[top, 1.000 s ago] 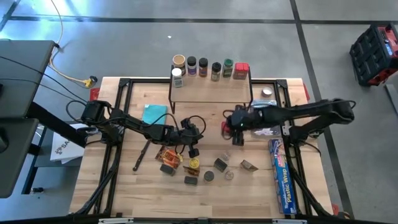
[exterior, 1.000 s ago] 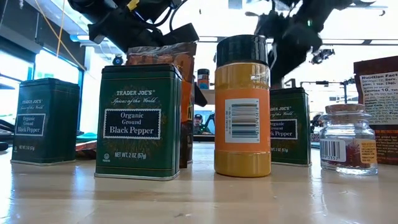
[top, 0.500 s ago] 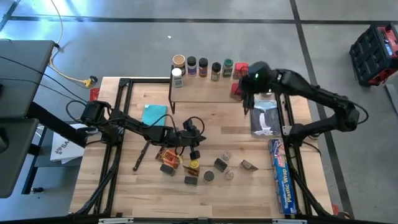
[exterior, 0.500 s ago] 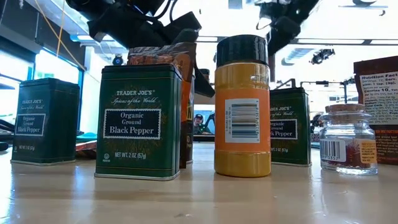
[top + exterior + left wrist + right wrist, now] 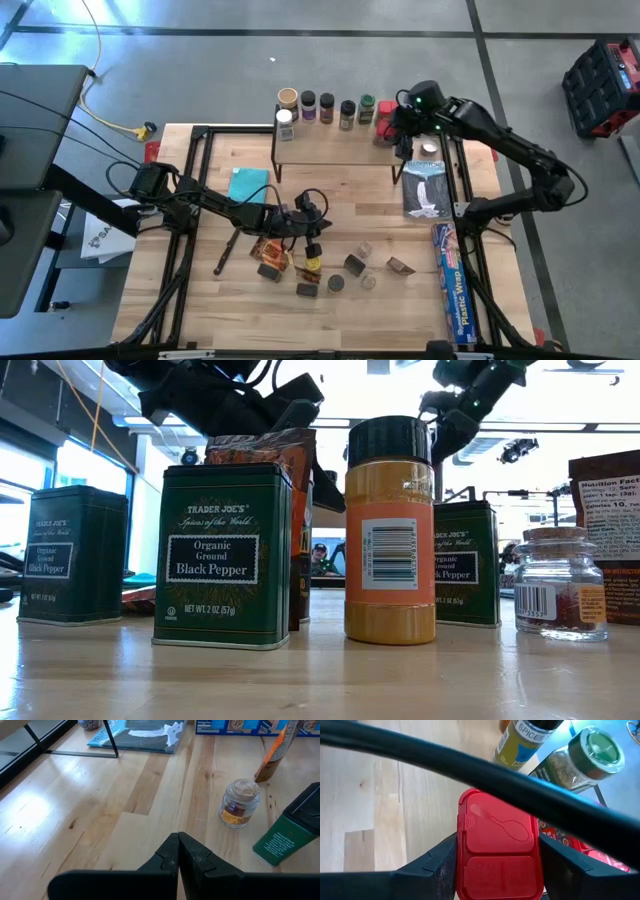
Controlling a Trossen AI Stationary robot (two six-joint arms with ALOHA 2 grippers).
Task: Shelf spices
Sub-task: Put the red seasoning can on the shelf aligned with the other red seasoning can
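My right gripper is over the right end of the shelf, shut on a red box. Several jars and another red box stand along the shelf's far edge, and a white-lidded jar stands at its left end. My left gripper hovers shut above the middle of the table, touching nothing. More spices wait there: green tins, a yellow jar, a tan-lidded jar and orange packets. My right gripper pinches the red box between its two fingers, one on each long side just under the lid. The fingers come from above, pointing down. The box stays upright, lid up. Its bottom is hidden, so I cannot tell whether it rests on the shelf.
A green-lidded jar and a dark jar stand close beside the held box. A teal cloth lies left of the shelf, a dark grey-and-blue book to its right, and a long blue wrap box along the table's right edge.
My right gripper has carried the red box from the middle of the table up and toward the far edge, and has brought it over the shelf's right end, beside the other red box. The right arm has swung out and stretched along the far right side.
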